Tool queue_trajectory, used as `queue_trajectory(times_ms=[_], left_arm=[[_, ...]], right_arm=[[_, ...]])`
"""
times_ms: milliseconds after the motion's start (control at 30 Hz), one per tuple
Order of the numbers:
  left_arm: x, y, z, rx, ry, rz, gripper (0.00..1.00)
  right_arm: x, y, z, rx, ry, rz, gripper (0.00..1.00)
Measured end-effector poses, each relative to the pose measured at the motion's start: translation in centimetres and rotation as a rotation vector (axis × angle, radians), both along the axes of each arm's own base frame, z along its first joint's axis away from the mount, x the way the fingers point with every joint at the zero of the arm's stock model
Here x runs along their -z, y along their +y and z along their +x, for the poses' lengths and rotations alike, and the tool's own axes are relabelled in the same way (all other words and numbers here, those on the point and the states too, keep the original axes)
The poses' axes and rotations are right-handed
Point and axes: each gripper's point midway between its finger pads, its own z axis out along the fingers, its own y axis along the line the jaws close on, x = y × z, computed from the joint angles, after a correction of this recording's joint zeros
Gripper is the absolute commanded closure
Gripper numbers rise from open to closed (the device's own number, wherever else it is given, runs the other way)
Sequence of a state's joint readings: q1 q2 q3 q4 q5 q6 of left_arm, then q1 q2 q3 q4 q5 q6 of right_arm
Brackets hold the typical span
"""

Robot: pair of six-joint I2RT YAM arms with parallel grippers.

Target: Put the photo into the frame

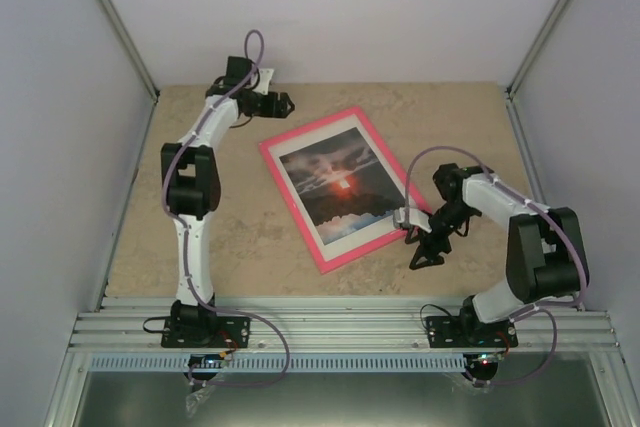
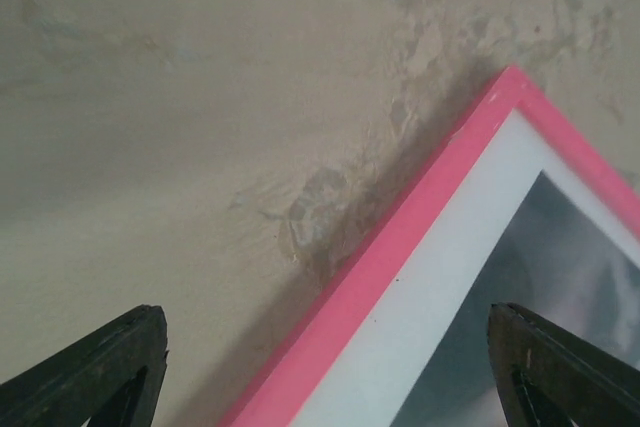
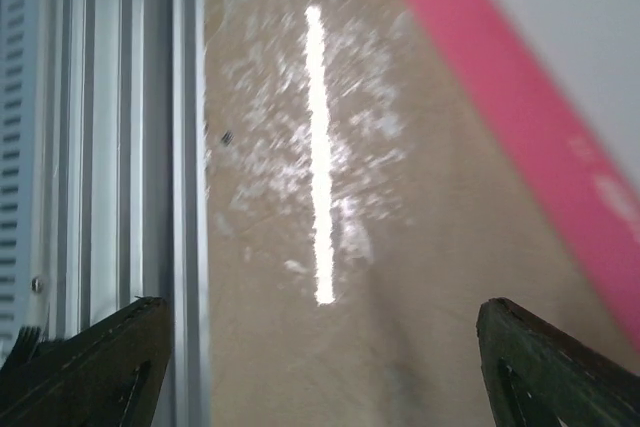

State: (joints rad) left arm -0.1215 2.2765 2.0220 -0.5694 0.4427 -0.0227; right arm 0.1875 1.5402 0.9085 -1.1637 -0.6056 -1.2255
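Up close, the rail [image 1: 340,327] with both arm bases bolted on. Left claw [image 1: 283,103] hovers by a far corner of the frame [image 1: 292,208], jaws spread, nothing in them. Mid-table the frame lies flat — photo [image 1: 335,185] inside it, bordered by a white mat [image 1: 355,232]. Right claw [image 1: 428,259] sits just off the right edge, spread and empty too. Looks like adjusting: turn the frame a little.

The table [image 1: 200,237] is a flat beige surface with a mottled pattern like stone, and a ribbed silver metal rail [image 1: 340,319] runs along its near edge. Directly on it lies one thin bright pink rectangular frame [image 1: 291,207], flat, near the middle, turned at an angle to the table edges. Inside it show a white border [image 1: 345,235] and a sunset photo [image 1: 335,185]
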Motion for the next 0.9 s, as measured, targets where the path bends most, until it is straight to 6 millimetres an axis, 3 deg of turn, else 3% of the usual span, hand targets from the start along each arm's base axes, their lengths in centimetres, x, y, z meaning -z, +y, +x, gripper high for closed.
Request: queue_trajectory(times_ms=[167,300,400,600,700,800,900], left_arm=[[4.4,-1.8,0.4,0.041,0.049,0.036,0.10],[5.7,-2.4,1.2,0.061,0.039,0.061,0.11],[6.3,-2.7,1.2,0.080,0.040,0.066,0.12],[8.2,-3.4,-0.1,0.140,0.099,0.044,0.19],[9.3,-3.4,-1.2,0.168,0.143,0.029,0.27],[9.6,-2.3,-1.4,0.181,0.138,0.022,0.31],[9.7,-0.3,-3.1,0.195,0.156,0.025,0.33]], right_arm=[[2.4,-0.6,-2.4,-0.077,0.044,-0.079,0.20],[4.4,-1.3,-2.6,-0.062,0.069,-0.133,0.19],[4.5,-1.0,-2.0,-0.020,0.074,-0.137,0.19],[4.6,-0.1,1.7,0.087,0.033,-0.137,0.18],[4.5,0.0,3.7,0.170,0.065,-0.123,0.17],[4.3,-0.6,6.1,0.285,0.122,-0.107,0.17],[4.0,-1.0,9.2,0.392,0.163,-0.082,0.17]])
